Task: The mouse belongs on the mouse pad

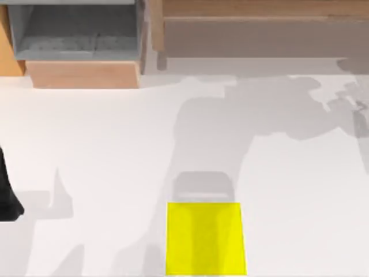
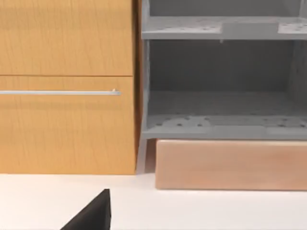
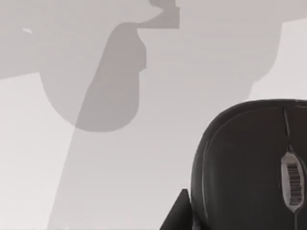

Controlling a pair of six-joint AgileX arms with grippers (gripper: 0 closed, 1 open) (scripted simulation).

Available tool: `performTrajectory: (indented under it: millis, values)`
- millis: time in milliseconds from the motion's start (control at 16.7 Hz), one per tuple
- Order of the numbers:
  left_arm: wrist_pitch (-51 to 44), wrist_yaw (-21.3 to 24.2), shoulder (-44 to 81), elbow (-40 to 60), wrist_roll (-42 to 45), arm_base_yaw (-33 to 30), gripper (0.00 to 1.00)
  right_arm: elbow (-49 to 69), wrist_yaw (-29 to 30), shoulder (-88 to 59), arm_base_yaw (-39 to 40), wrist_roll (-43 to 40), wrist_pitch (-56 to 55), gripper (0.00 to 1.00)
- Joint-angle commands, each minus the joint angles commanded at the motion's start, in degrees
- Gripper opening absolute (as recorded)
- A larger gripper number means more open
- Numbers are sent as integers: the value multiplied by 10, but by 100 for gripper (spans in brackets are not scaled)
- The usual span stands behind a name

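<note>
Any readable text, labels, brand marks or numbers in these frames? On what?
None readable.
Mouse: no brand mark; the ridges on its scroll wheel are not print.
Mouse pad: plain yellow, unmarked.
Wooden cabinet and grey shelf: no labels or numbers.

Mouse pad (image 1: 204, 239) plain bright yellow; mouse (image 3: 249, 167) glossy black.

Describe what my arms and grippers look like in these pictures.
Little of them shows. The left arm is a matte black mass at the table's left edge. A black, flat, wedge-shaped left gripper finger shows; a similar dark pointed right gripper finger too. No cables or markings visible.
</note>
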State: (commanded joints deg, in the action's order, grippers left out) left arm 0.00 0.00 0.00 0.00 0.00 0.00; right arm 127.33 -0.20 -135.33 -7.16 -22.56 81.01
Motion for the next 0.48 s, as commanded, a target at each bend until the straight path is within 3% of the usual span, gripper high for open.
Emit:
performTrajectory:
  millis: [240,480]
  values:
    - [0,0,0,0,0,0,100,-61,2,31,105,128,-30,0]
    - [0,0,0,0,0,0,100,-159,3,76,252,334,-70,0]
